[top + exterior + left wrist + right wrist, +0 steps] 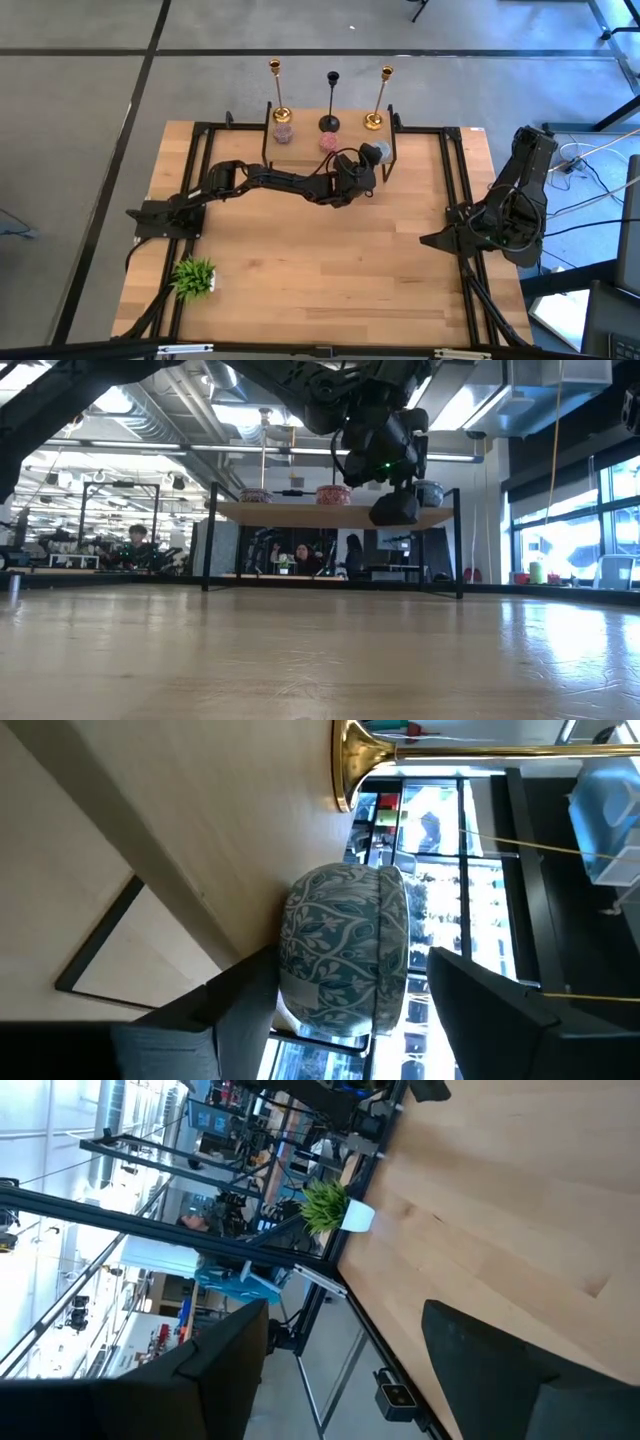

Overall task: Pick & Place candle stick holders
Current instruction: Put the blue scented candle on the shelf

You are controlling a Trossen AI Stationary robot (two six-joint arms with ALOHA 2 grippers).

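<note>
Three candle stick holders stand upright in a row on the raised shelf [300, 128] at the far edge of the desk [320, 260]: a gold one on the left [278, 92], a black one in the middle [331, 100] and a gold one on the right [380, 97]. Each has its long axis vertical, round base down on the shelf and small cup pointing straight up, so the stems rise well clear of the small patterned bowls set along the same shelf. They look like thin, stiff metal, probably light but top-heavy in feel and easy to tip; the polished gold finish is likely slippery, so a firm hold low on the stem, just above the base, seems the safest place to take one, keeping it vertical. The left pincer [340, 1010] reaches out to the shelf near the right gold holder, and its fingers are spread either side of a blue-green patterned bowl [345, 945], which sits between them; whether they touch it I cannot tell. That holder's gold base [355, 765] shows just beyond the bowl in the left wrist view. The right pincer [340, 1370] waits released at the desk's right edge, looking across toward the small green plant [325, 1205].
</note>
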